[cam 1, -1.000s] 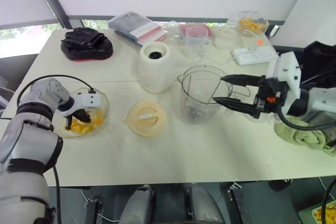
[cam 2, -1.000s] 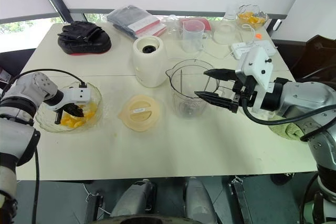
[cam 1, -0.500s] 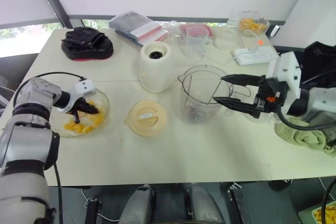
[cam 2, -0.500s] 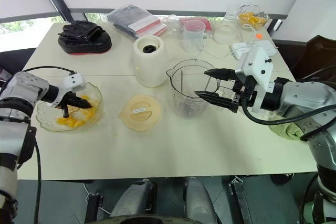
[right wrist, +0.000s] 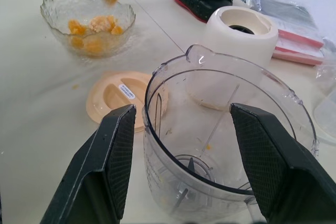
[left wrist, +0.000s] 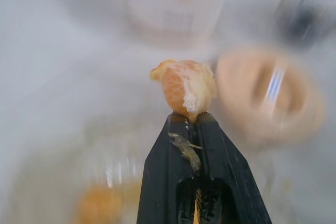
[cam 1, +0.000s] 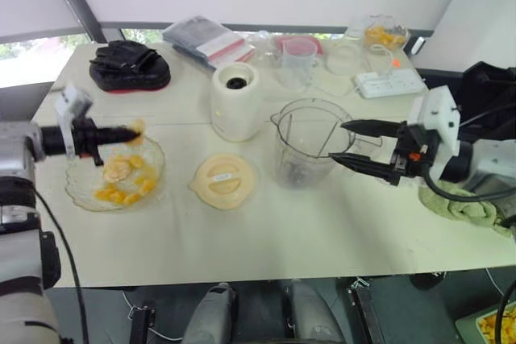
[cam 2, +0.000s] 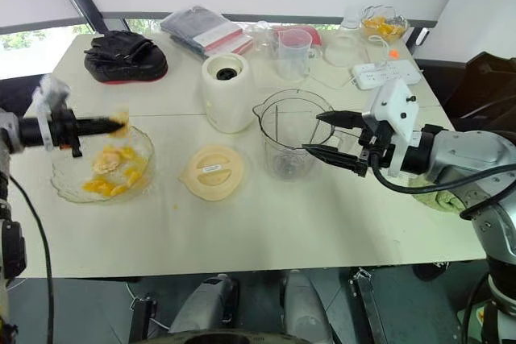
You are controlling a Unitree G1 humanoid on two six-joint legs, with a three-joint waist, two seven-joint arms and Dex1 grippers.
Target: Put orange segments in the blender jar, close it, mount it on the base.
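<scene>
Over at the table's left edge, the left gripper (cam 1: 129,132) is pinched tight on an orange segment (left wrist: 185,85), held just above the glass bowl (cam 1: 81,195) of segments. Across the table the right gripper (cam 1: 337,142) hangs with its fingers partly open, tips just beside the upright blender jar (cam 1: 302,147). Its lid (cam 1: 223,181) lies flat between bowl and jar, with the white base (cam 1: 236,102) behind.

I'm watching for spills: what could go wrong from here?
The segment is pinched only by the very tips of the left claw, so it may slip out on the way to the jar, perhaps landing on the lid. The right claw is open by the jar, not gripping it, so a knock could shift it.
</scene>
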